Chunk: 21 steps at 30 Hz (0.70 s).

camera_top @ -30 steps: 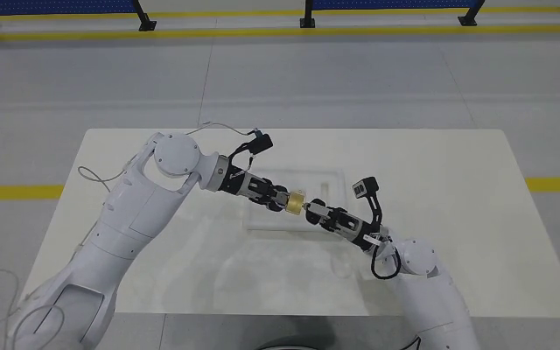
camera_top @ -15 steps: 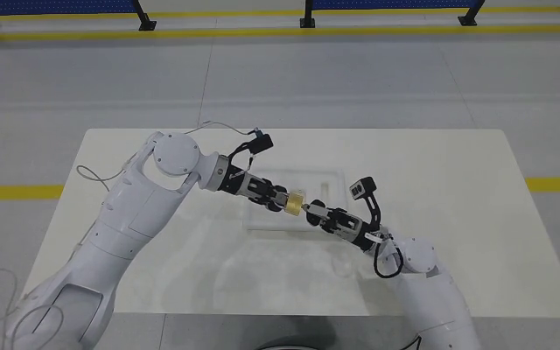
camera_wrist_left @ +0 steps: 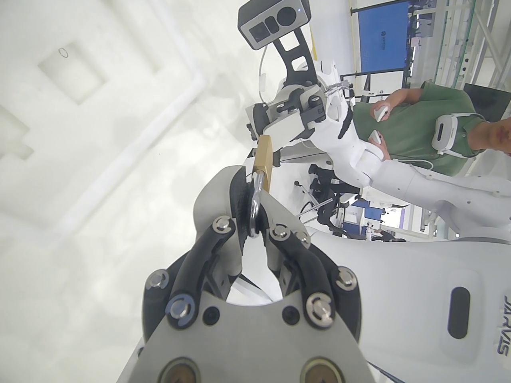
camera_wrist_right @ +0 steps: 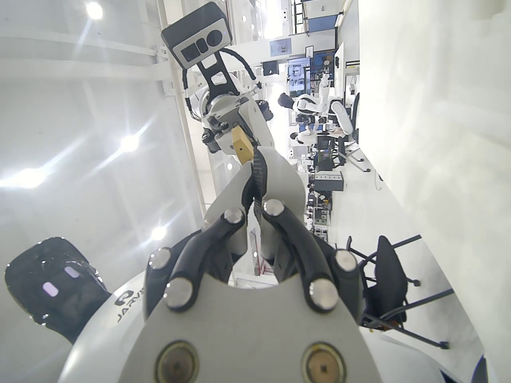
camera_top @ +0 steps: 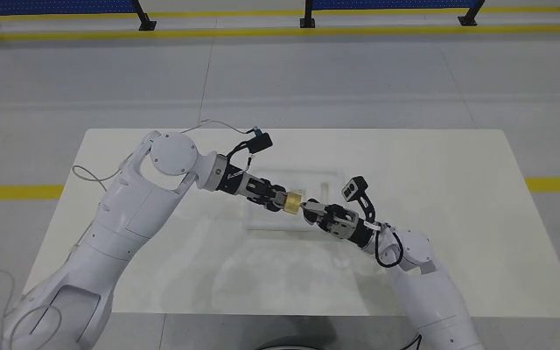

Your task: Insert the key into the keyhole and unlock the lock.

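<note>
While it is held in the air over the foam tray, the lock is clamped by its shackle in the left gripper. Its brass end is met by the right gripper, whose fingers are pressed together; a key between them cannot be made out.

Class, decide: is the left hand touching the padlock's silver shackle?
Touching. The left wrist view shows the left hand clamped on the silver shackle, the brass padlock body jutting beyond it.
</note>
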Tool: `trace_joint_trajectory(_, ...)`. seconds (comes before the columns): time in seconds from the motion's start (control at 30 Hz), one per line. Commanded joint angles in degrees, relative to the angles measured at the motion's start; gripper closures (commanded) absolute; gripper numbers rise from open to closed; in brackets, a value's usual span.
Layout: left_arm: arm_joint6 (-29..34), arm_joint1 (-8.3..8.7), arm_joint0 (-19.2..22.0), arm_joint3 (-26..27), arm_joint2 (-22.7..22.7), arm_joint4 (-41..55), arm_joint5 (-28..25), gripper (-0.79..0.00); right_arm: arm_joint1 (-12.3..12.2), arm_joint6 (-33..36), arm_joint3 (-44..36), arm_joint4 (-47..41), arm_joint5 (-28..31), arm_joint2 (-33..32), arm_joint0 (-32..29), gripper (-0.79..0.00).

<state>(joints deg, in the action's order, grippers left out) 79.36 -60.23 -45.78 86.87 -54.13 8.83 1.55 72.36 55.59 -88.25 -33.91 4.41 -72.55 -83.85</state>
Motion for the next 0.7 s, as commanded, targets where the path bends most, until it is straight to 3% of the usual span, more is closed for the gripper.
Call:
trace_joint_trajectory(0.0,0.1,0.04,0.0,0.0,0.0,0.0,0.0,0.0,0.0,0.0,0.0,0.0,0.0,0.0,0.0,0.0)
trace_joint_trajectory(0.37,-0.4,0.1,0.4,-0.3,0.4,0.3,0.0,0.0,0.0,-0.2,0.0,-0.1,-0.1,0.0,-0.1,0.0)
trace_joint_trajectory(0.67,-0.7,0.09,0.9,-0.6,0.7,0.6,-0.4,0.0,-0.1,0.0,0.6,-8.7,-9.3,0.3,0.3,0.0)
